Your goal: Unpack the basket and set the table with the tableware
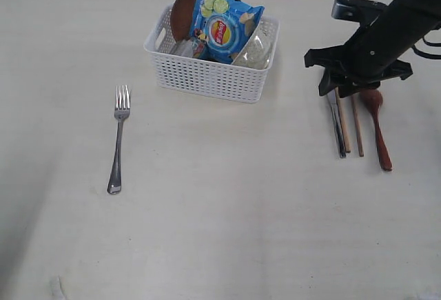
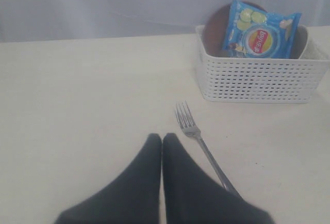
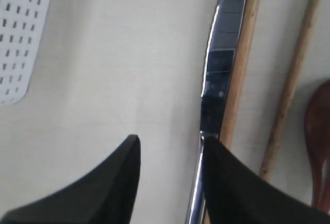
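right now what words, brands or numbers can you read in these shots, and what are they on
"Lay's": the round red and yellow logo on the blue crisp packet in the basket.
Smaller print on that packet: too blurred to read.
Basket, fork, knife: no markings visible.

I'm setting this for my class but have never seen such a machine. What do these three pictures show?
It is a robot with two arms, each ending in a two-fingered gripper. One picture looks over the table; the other two come from cameras on the wrists. The left gripper is shut and empty well short of the fork. The right gripper is open, holding nothing, over the knife, beside two chopsticks and a spoon. The basket holds a crisp packet and a plate.
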`<action>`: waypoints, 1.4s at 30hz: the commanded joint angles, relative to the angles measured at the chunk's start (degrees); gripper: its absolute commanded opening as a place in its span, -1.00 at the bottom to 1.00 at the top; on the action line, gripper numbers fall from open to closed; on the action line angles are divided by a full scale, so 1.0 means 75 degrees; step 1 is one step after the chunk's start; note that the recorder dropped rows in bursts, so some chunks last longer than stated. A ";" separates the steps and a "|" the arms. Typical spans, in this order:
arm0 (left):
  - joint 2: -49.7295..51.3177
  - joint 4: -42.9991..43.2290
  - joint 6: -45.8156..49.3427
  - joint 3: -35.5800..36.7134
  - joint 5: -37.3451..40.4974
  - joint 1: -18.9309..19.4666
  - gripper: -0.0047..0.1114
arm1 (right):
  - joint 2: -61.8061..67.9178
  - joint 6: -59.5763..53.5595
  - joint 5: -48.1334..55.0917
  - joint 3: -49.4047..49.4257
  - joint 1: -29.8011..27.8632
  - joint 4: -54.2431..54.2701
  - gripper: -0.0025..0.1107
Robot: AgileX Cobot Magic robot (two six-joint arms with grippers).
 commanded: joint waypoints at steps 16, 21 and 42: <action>-0.0025 0.0003 0.0011 0.0025 -0.0013 -0.0044 -0.92 | 0.0547 -0.0097 -0.0019 -0.0055 -0.0027 -0.0264 -0.28; -0.0025 0.0003 0.0011 0.0025 -0.0013 -0.0044 -0.92 | 0.0547 -0.0097 -0.0019 -0.0055 -0.0027 -0.0264 -0.28; -0.0025 0.0003 -0.0005 0.0025 -0.0013 -0.0044 -0.92 | 0.0559 -0.0096 0.0025 -0.0055 -0.0027 -0.0610 -0.28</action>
